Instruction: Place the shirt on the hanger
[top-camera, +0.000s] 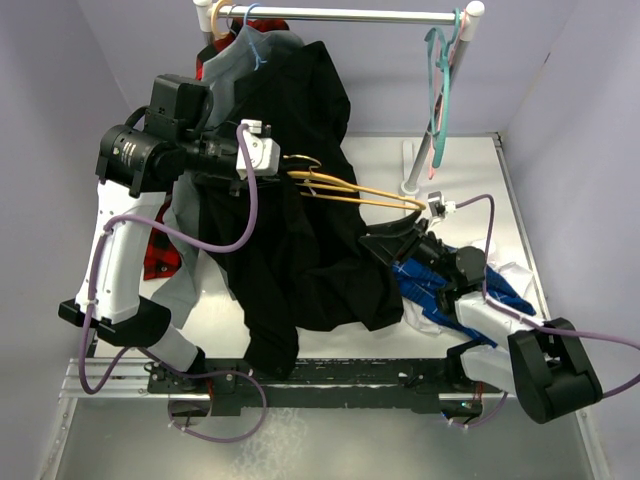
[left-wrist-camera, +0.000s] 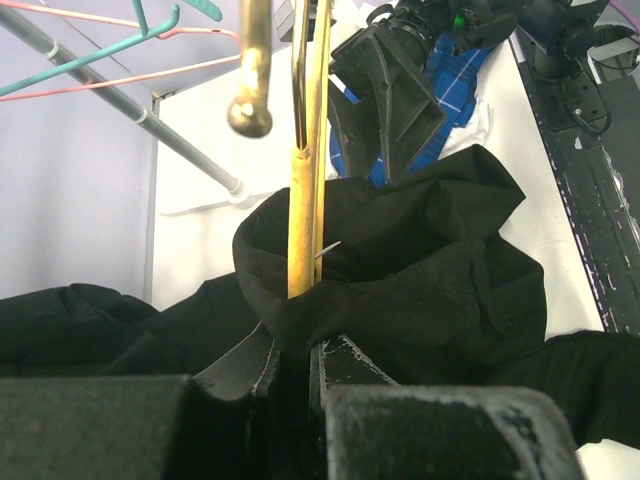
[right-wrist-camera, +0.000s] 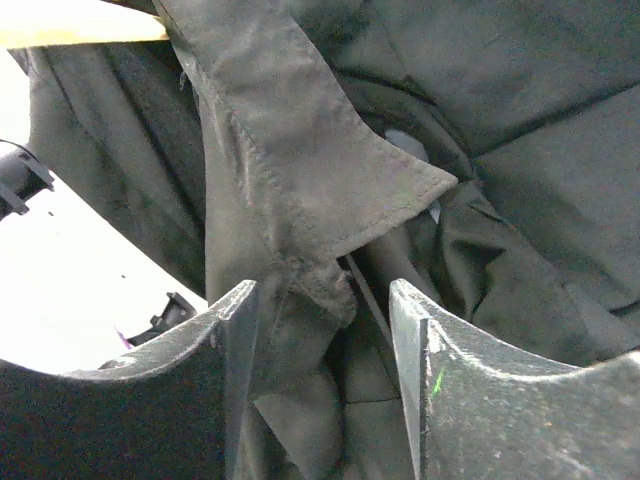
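My left gripper (top-camera: 288, 178) is shut on the yellow-orange hanger (top-camera: 352, 193), holding it above the table with one arm pointing right. The black shirt (top-camera: 300, 270) drapes from the hanger down to the table. In the left wrist view the hanger (left-wrist-camera: 301, 215) runs up from my fingertips (left-wrist-camera: 262, 362), and shirt fabric (left-wrist-camera: 420, 270) is bunched over its lower end. My right gripper (top-camera: 375, 245) is at the shirt's right edge. In the right wrist view its jaws stand apart around the collar (right-wrist-camera: 290, 140), with the fabric against the left finger (right-wrist-camera: 225, 340) and a gap to the right one.
A rack rod (top-camera: 340, 15) crosses the back, carrying a teal hanger (top-camera: 440, 80) and a grey shirt (top-camera: 235, 60). A red-checked garment (top-camera: 160, 255) hangs at the left. A blue-checked shirt (top-camera: 420, 285) lies under the right arm. The rack post (top-camera: 412, 185) stands behind.
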